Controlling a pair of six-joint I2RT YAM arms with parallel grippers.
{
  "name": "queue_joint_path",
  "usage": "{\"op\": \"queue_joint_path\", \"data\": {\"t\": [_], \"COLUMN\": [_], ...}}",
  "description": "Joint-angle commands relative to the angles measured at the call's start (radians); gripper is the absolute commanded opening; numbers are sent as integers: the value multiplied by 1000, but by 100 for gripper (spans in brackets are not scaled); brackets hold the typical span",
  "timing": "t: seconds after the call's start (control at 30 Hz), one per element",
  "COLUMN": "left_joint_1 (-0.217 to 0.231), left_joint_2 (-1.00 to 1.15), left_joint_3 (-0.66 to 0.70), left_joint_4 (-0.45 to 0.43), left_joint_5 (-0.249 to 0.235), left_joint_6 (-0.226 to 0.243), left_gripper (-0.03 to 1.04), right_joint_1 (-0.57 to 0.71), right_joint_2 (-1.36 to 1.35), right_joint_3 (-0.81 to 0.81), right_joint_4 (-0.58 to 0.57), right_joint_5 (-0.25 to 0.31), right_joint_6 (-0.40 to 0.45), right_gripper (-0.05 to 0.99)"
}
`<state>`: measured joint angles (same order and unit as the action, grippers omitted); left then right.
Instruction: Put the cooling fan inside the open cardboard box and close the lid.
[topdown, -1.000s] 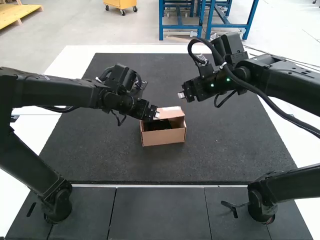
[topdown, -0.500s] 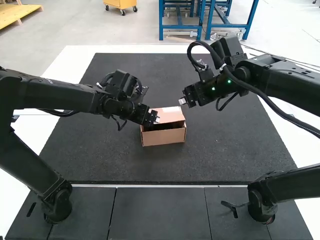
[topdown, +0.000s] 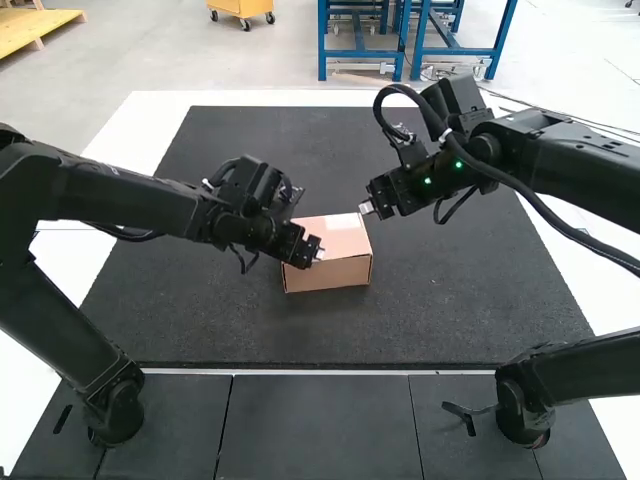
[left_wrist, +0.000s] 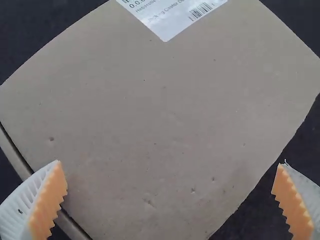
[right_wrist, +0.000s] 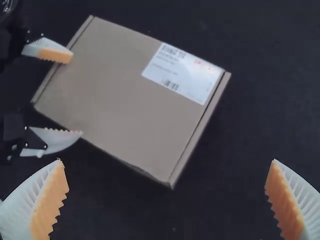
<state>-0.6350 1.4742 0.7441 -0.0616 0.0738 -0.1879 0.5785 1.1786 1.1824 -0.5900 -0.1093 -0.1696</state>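
On the black mat (topdown: 450, 300), the cardboard box (topdown: 327, 262) is seen with its lid (topdown: 338, 232) laid flat and shut; the cooling fan is judged to lie inside, hidden beneath it. The left gripper (topdown: 310, 250) is held spread wide over the lid's left edge, apparently to press it down. Farther back, the right gripper (topdown: 364, 206) is poised open above the rear edge, clear of the box.

**Both arms in, jaws open**

Left arm (topdown: 120, 195) extends in from the left, left gripper (topdown: 308, 250) angled down, jaws spread wide. Right arm (topdown: 540, 150) extends in from the right, right gripper (topdown: 366, 206) higher off the mat, jaws wide too. Grippers near, apart.
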Motion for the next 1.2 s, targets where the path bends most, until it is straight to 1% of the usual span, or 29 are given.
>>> {"op": "queue_joint_path", "data": {"t": [0.0,0.17,0.23,0.37,0.5,0.57,0.67,0.77,0.8,0.87,0.97,1.03,1.07,1.17], "left_joint_1": [-17,-15,-17,-11,18,44,72,83,86,90,106,118,126,144], "left_joint_2": [8,8,8,-14,-69,-97,-147,-218,-247,-311,-413,-469,-494,-561], "left_joint_3": [-28,-61,-68,-45,9,37,72,95,97,95,92,81,77,55], "left_joint_4": [-7,11,11,-10,-44,-57,-75,-99,-107,-96,-57,-23,-9,2], "left_joint_5": [11,11,11,9,1,-11,-43,-46,-48,-57,-60,-66,-91,-135], "left_joint_6": [-1,-2,-12,-16,-7,-2,-1,2,5,33,34,38,51,67], "left_gripper": [96,96,96,96,96,96,96,96,96,96,96,96,96,96], "right_joint_1": [-5,-8,-9,-11,-16,-25,-45,-72,-81,-101,-132,-152,-161,-192], "right_joint_2": [-17,-17,-19,-19,-25,-31,-34,-34,-34,-39,-57,-80,-94,-137], "right_joint_3": [-3,-6,-4,-4,-1,0,10,13,13,13,5,2,-1,-27], "right_joint_4": [-1,1,2,6,6,4,2,2,6,19,58,104,127,202], "right_joint_5": [-10,-12,-12,-13,-20,-21,-35,-58,-58,-61,-72,-75,-75,-75], "right_joint_6": [-11,-11,-11,-11,-10,-10,-11,-11,-11,-11,-7,-4,-4,-11], "right_gripper": [90,90,90,90,90,90,90,90,90,90,90,90,90,91]}}
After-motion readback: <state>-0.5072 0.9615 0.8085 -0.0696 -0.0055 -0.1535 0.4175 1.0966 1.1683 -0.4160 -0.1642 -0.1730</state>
